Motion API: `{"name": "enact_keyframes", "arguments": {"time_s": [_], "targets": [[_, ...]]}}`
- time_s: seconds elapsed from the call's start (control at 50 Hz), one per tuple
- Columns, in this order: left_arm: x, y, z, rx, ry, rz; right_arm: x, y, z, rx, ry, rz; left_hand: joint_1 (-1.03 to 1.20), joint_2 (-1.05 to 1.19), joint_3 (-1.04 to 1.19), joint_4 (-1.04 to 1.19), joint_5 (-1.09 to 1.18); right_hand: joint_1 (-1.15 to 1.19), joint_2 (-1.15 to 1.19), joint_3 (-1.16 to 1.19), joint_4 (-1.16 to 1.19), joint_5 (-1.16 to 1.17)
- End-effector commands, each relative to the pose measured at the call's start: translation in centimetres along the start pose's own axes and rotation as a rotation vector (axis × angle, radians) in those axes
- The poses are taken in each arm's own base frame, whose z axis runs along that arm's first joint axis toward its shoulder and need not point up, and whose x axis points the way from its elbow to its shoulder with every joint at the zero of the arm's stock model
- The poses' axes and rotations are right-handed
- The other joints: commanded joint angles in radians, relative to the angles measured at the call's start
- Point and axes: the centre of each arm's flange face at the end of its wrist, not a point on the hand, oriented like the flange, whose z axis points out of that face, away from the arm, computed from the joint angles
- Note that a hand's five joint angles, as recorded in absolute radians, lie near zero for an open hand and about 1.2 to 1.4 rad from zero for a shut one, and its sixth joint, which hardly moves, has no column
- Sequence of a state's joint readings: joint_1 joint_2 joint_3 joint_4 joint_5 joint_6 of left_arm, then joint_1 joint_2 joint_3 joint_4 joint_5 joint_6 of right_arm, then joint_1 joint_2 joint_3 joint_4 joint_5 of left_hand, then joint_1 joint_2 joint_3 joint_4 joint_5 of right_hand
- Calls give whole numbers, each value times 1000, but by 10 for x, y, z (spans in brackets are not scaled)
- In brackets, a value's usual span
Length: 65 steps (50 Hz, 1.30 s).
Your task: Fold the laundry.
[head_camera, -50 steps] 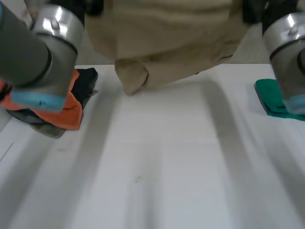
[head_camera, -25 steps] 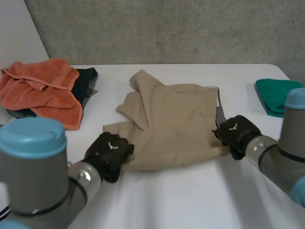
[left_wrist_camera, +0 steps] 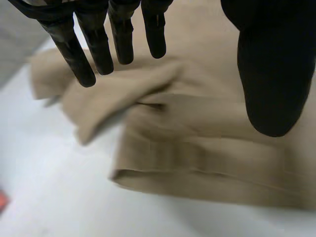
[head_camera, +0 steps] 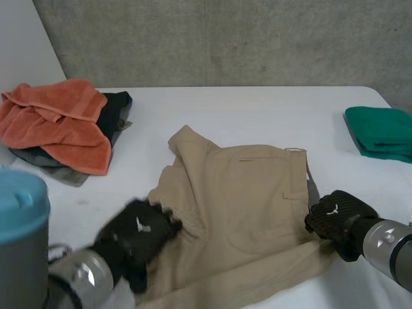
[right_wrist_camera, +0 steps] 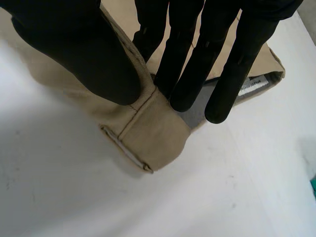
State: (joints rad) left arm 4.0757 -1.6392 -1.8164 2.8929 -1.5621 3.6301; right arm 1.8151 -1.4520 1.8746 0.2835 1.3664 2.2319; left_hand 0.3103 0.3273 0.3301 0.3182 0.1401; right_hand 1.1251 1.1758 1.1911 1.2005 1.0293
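Note:
A pair of beige trousers (head_camera: 244,206) lies crumpled in the middle of the white table (head_camera: 257,109), waistband to the right. My left hand (head_camera: 136,237) hovers over the garment's left edge. In the left wrist view its fingers (left_wrist_camera: 98,44) are straight and its thumb (left_wrist_camera: 271,74) stands apart above a rumpled fold (left_wrist_camera: 148,94), holding nothing. My right hand (head_camera: 338,219) is at the waistband's right end. In the right wrist view its thumb (right_wrist_camera: 84,54) and fingers (right_wrist_camera: 187,74) pinch the waistband corner (right_wrist_camera: 153,133) between them.
An orange towel (head_camera: 58,122) lies on a pile of dark clothes (head_camera: 117,109) at the back left. A folded green cloth (head_camera: 380,132) sits at the right edge. A grey wall (head_camera: 225,38) runs behind the table.
The trousers came down from in front of the camera onto the table and slid toward the near edge. My left hand has opened and let go of the left edge; the right keeps its pinch.

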Motion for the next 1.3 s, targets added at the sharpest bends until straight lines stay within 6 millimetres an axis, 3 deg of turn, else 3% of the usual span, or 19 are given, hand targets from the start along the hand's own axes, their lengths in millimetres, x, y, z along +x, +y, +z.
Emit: {"name": "enact_keyframes", "arguments": {"time_s": [0.02,0.12,0.2,0.36,0.48,0.5,0.6,0.72,0.86,0.96,1.02,1.14,1.24,1.26,1.28,1.3], "targets": [[-49,-5,46,131,-115,-74,1,0,6,18,15,10,138,121,118,130,133,271,220,205,196,192],[-75,5,87,188,-46,-126,0,1,9,34,34,25,293,277,274,286,289,271,220,205,196,192],[-85,19,123,187,29,-161,-2,3,12,32,32,38,361,344,341,353,357,271,220,205,196,192],[-85,35,163,156,64,-168,-5,7,17,21,16,44,347,330,327,339,342,271,220,205,196,192],[-79,36,177,160,87,-162,-5,8,20,20,20,44,346,329,327,339,342,271,220,205,196,192],[-78,34,178,163,88,-159,-4,8,21,19,21,45,370,353,350,362,365,271,220,205,196,192],[-79,25,181,184,60,-140,-4,8,21,20,26,45,1085,1068,1065,1077,1081,271,220,205,196,192],[-89,27,175,105,-128,-137,-2,8,22,27,37,43,1086,1069,1066,1078,1082,271,220,205,196,192],[-98,17,130,52,-303,-108,-2,5,23,48,47,48,1086,1069,1066,1078,1082,271,220,205,196,192],[-90,20,114,22,-318,-90,-3,1,23,67,46,77,1086,1069,1066,1078,1082,271,220,205,196,192],[-84,22,112,7,-310,-86,-6,0,23,70,40,84,1086,1069,1066,1078,1082,271,220,205,196,192],[-51,27,113,-91,-285,-4,-8,2,24,59,33,87,1086,1069,1066,1078,1082,271,220,205,196,192],[-50,21,113,-103,-342,14,-9,2,24,55,28,90,1078,1061,1058,1070,1073,271,220,205,196,192],[-51,18,114,-92,-349,13,-10,2,24,58,27,90,790,773,770,782,786,271,220,205,196,192],[-52,16,115,-79,-357,20,-10,2,24,58,27,90,150,133,131,142,146,271,220,205,196,192],[-53,15,115,-74,-360,21,-10,2,24,58,27,92,-57,-73,-76,-64,-61,271,220,205,196,192]]}}
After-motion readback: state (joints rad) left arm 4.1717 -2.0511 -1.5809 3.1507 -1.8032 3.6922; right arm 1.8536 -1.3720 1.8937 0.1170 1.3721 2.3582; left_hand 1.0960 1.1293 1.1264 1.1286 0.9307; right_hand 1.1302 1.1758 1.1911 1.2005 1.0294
